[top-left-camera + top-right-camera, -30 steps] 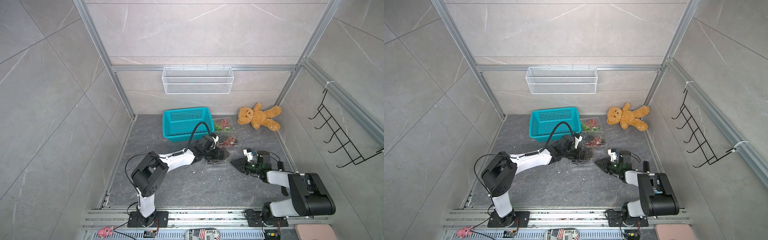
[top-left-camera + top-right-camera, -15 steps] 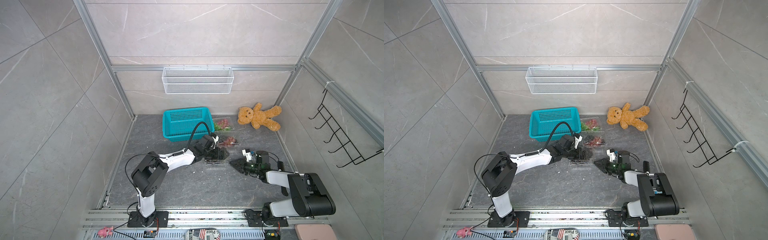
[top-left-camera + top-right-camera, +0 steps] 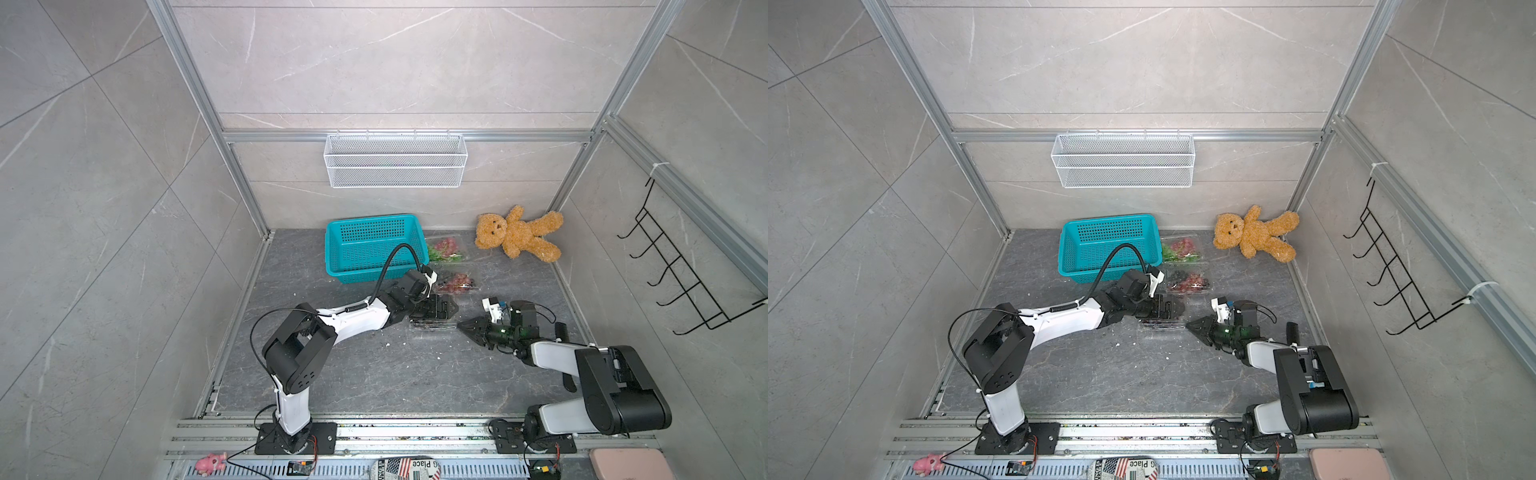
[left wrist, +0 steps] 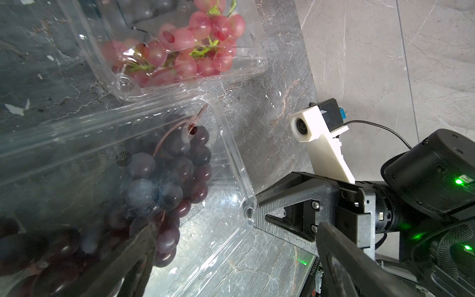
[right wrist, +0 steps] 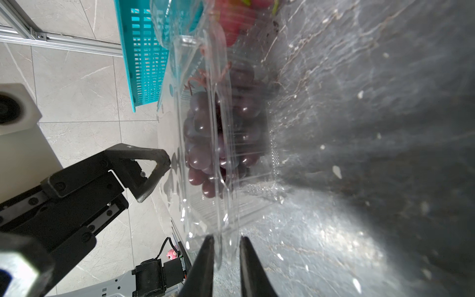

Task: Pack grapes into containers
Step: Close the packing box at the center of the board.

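Left wrist view: dark grapes [image 4: 164,177] lay inside the near container [image 4: 231,159] on the tabletop [image 4: 277,108].
Left gripper [image 3: 436,309]: jaws spread wide over that container, holding nothing.
Right gripper [image 5: 226,239]: fingers nearly together, pinching the container's right-hand corner.
Middle container [image 3: 473,277]: just beyond the near one, holding red grapes [image 4: 195,46] and a few dark ones.
Far container [image 3: 464,249]: beyond that, red and green bunches [image 3: 445,248] inside, just right of the basket [image 3: 365,245].
Bear [image 3: 515,237]: far right corner, well apart.
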